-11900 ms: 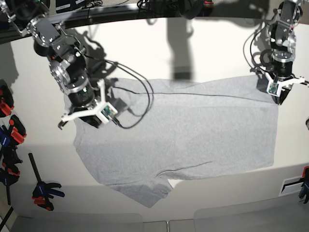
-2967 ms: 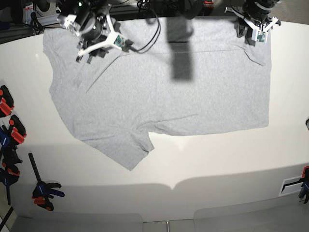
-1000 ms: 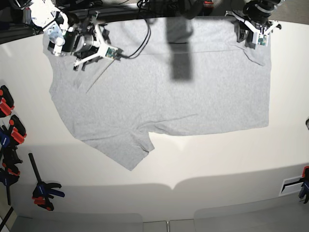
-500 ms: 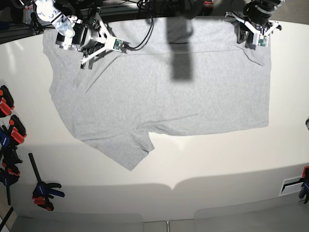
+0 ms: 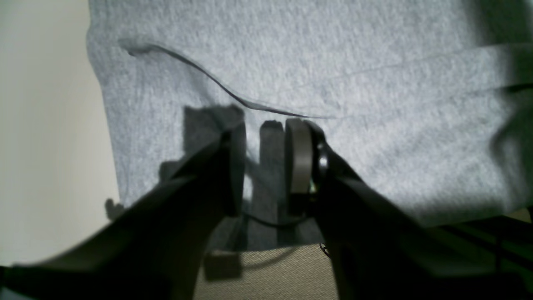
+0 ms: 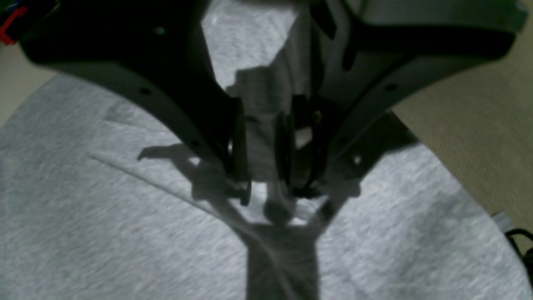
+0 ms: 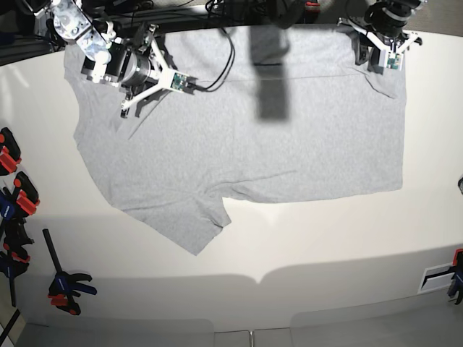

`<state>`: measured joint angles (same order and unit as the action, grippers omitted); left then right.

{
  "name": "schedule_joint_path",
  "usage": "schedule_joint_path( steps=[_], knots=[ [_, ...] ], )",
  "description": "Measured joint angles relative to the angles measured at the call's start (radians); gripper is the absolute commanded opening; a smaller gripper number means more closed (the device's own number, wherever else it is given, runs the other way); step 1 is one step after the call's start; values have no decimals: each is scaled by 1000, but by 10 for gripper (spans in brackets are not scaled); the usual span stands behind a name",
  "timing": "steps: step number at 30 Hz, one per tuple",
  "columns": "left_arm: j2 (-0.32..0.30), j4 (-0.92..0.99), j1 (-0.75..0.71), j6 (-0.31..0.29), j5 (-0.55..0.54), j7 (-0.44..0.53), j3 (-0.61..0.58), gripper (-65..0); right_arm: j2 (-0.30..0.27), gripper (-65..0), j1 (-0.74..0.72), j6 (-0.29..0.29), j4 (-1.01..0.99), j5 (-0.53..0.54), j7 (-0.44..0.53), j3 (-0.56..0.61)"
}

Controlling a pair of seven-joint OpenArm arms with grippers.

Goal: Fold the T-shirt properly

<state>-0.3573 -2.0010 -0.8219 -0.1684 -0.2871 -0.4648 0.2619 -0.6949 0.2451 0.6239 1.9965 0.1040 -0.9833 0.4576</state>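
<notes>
T-shirt (image 7: pixel 246 144) lies spread flat on the worktop (image 7: pixel 325 246), soft, light and floppy; best pinched at corners or hem. Left tool (image 5: pixel 264 166) hovers narrowly parted over the far edge; right tool (image 6: pixel 262 166) likewise, holding nothing visible.

Workshop: clamps (image 7: pixel 14 217) beside white table (image 7: pixel 325 238)

1 T-shirt (image 7: pixel 246 137), 2 grippers, several clamps (image 7: pixel 14 188).

1. White desk (image 7: pixel 325 238) is lying under direct light, carrying hard shadows.
2. Red and black clamps (image 7: pixel 9 152) are sitting along its left edge.
3. Blue-handled clamp (image 7: pixel 66 285) is lying near the lower-left corner.
</notes>
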Motion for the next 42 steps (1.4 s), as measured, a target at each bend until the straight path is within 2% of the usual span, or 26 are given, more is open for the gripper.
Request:
schedule_joint_path(
  steps=[14, 18, 25, 29, 36, 39, 42],
  knots=[
    [0, 0, 0, 0, 0, 0, 0, -503, 0, -494, -1, 8, -36, 4, -16, 0],
    [0, 0, 0, 0, 0, 0, 0, -504, 0, -564, -1, 8, -36, 4, -19, 0],
    [0, 0, 1, 0, 0, 0, 0, -503, 0, -578, -1, 8, -36, 4, -19, 0],
    [0, 0, 3, 0, 0, 0, 0, -503, 0, -650, -1, 8, -36, 4, -19, 0],
    [0, 0, 3, 0, 0, 0, 0, -503, 0, -650, -1, 8, -37, 4, -14, 0],
    [0, 0, 2, 0, 0, 0, 0, -503, 2, -650, -2, 0, -37, 1, 36, 0],
    [0, 0, 3, 0, 0, 0, 0, -503, 31, -650, -16, -4, -37, -25, 42, 0]
  ],
)
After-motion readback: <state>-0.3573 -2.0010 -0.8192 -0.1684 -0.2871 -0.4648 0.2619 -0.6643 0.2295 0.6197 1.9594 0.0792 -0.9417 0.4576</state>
